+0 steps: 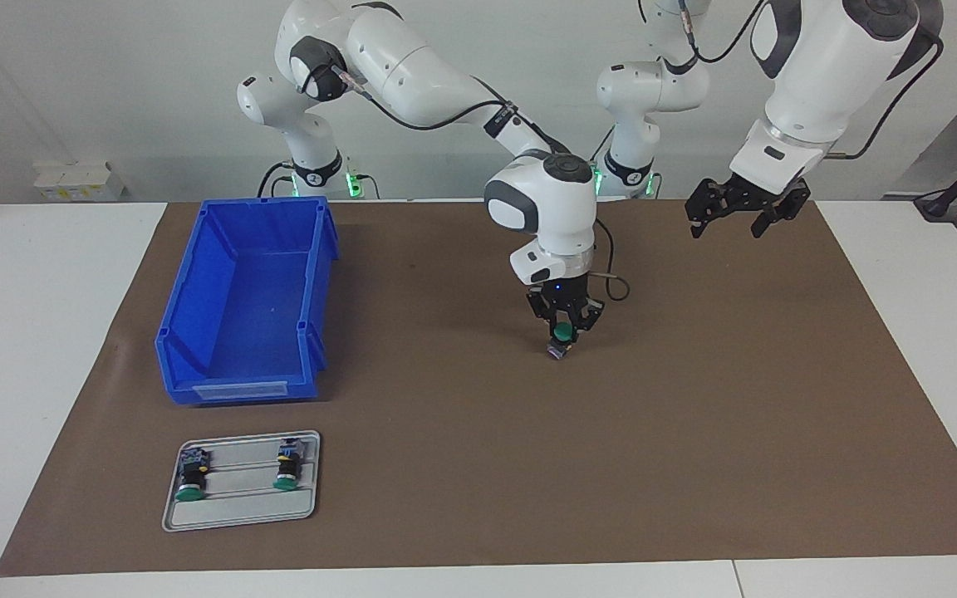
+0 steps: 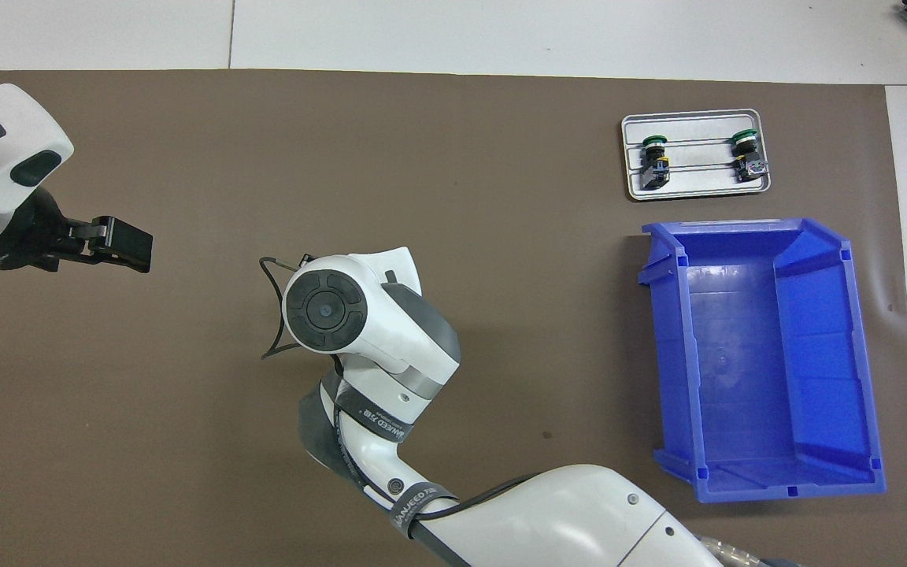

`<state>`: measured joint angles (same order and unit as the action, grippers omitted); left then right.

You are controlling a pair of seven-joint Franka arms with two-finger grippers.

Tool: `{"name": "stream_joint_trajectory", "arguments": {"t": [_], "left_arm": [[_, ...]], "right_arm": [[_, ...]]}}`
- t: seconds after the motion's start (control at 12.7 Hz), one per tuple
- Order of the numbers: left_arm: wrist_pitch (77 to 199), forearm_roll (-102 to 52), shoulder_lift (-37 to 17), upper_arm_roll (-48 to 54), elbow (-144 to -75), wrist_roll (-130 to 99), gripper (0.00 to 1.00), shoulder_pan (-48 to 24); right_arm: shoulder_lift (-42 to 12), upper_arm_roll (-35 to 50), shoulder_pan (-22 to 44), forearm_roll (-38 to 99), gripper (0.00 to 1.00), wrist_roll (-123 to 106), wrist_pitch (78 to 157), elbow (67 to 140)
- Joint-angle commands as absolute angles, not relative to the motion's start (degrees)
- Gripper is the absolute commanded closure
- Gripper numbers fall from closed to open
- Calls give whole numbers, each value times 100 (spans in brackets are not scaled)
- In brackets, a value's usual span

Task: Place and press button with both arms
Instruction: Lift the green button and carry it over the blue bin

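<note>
Brown paper mat (image 1: 694, 432) covers the middle of the white table (image 1: 38, 349), its edges stopping short of the table's rim at both ends. Right gripper (image 1: 562, 336) stands at mid-mat, fingers clamped on the button (image 1: 561, 334), green cap facing the camera, base at or just above the mat. Left gripper (image 1: 744, 212) hangs over the mat, toward the left arm's end, fingers apart, holding nothing. Blue bin (image 1: 196, 332) sits toward the right arm's end; the grey tray (image 1: 238, 513), farther from the robots and just beside it, carries two more buttons (image 1: 192, 477). Open mat surrounds the held button on all sides.
</note>
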<state>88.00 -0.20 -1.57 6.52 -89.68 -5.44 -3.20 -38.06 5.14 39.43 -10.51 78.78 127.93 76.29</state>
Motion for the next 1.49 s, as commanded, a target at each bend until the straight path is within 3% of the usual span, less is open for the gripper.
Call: {"name": "stream_joint_trajectory", "arguments": {"t": [0.0,0.47,0.71,1.02,1.42], "left_arm": [[8815,-88,35,668,-9176,-431,0,-237],[8815,-88,35,668,-9176,-431,0,-237],[8815,-88,35,668,-9176,-431,0,-229],[8815,-88,35,668,-9176,-431,0,-237],[8815,-88,35,668,-9176,-431,0,-237]], "right_arm": [[-3009,571,3561,-1072,100,7780,12577,8136],[-830,571,2446,-580,100,5831,12402,10236],[-28,563,1611,122,100,4075,11798,10696],[290,554,714,132,100,1912,11049,10696],[273,554,-51,167,100,-408,11056,10827]]}}
